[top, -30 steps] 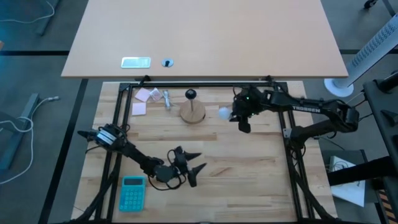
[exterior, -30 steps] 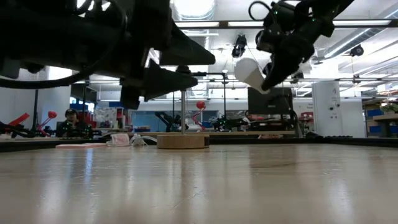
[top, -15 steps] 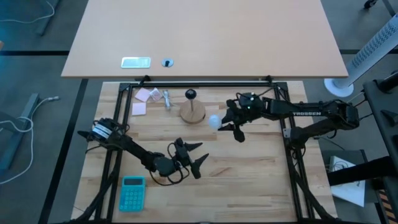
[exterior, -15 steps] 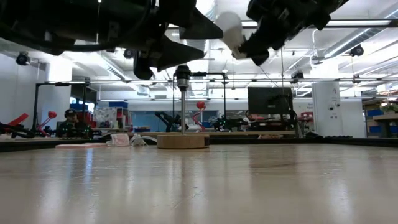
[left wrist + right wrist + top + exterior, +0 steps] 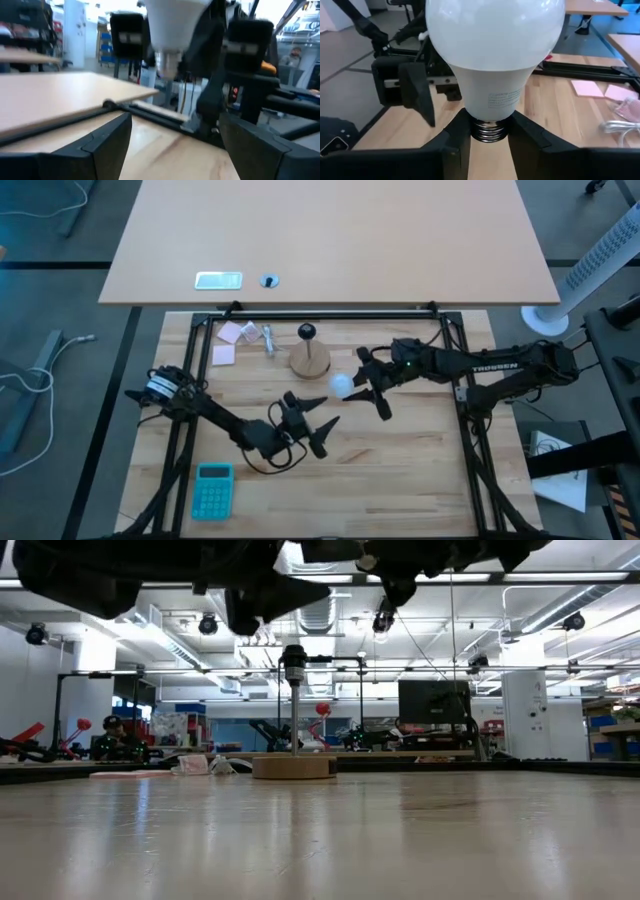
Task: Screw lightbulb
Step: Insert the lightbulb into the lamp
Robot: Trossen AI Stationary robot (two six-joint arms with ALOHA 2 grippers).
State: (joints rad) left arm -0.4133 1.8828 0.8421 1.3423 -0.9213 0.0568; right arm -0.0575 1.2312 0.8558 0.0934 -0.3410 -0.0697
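Two grippers above the table's middle. Right gripper [image 5: 368,385]: fingers clenched on the metal screw base of the lightbulb [image 5: 343,383], held in the air just beside the wooden disc [image 5: 309,362], toward the table's near edge. Left gripper [image 5: 318,422]: fingers spread wide, grasping nothing, facing the lightbulb [image 5: 172,27] from nearby. Wooden disc with black socket [image 5: 293,662] on a post near the far edge. Teal calculator [image 5: 212,489]: near-left corner.

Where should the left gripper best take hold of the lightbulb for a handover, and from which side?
Probably the white globe of the lightbulb, approached head-on by the left gripper: the right gripper clamps the threaded base, leaving only the rounded end free and facing the open left fingers.
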